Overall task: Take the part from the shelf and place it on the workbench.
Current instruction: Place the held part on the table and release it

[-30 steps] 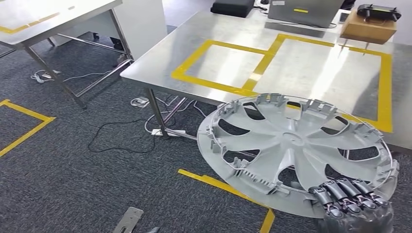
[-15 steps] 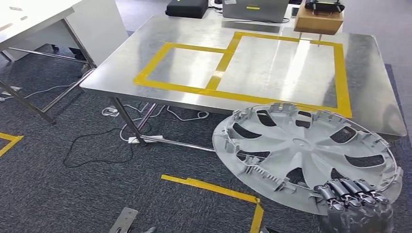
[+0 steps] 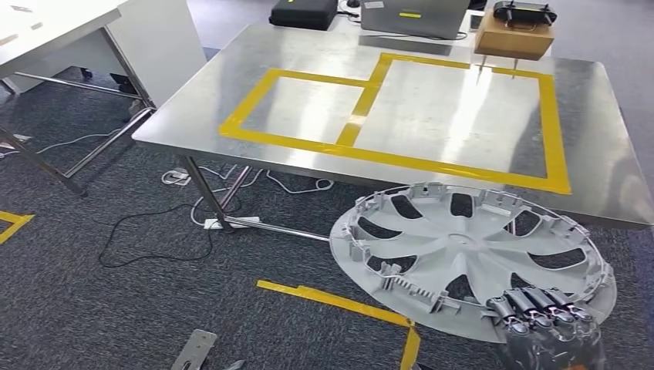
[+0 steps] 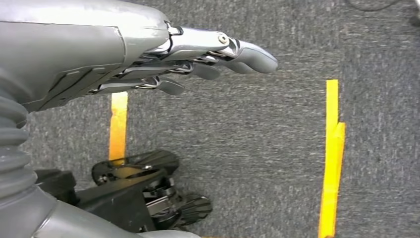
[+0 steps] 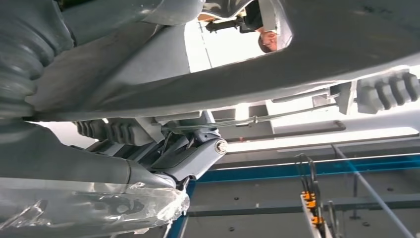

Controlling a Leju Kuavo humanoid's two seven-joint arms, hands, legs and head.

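Note:
The part is a large silver wheel cover (image 3: 470, 254) with curved spokes. My right hand (image 3: 544, 320) grips its near rim, fingers hooked over the edge, holding it almost flat above the carpet just before the workbench (image 3: 617, 166). The right wrist view looks along the underside of the wheel cover (image 5: 322, 59), with my right hand (image 5: 195, 153) clamped at its rim. My left hand (image 4: 198, 59) hangs over the carpet with its fingers stretched out and nothing in it.
Yellow tape (image 3: 362, 104) marks two rectangles on the steel workbench. A black case (image 3: 302, 13), a laptop (image 3: 412, 15) and a cardboard box (image 3: 515, 35) stand along its far edge. Cables (image 3: 231, 181) lie under it. A second table (image 3: 54, 31) stands at the left.
The whole view has shifted as I move: the workbench now lies more squarely ahead and slightly nearer. The wheel cover sits lower in the picture, still in my right hand.

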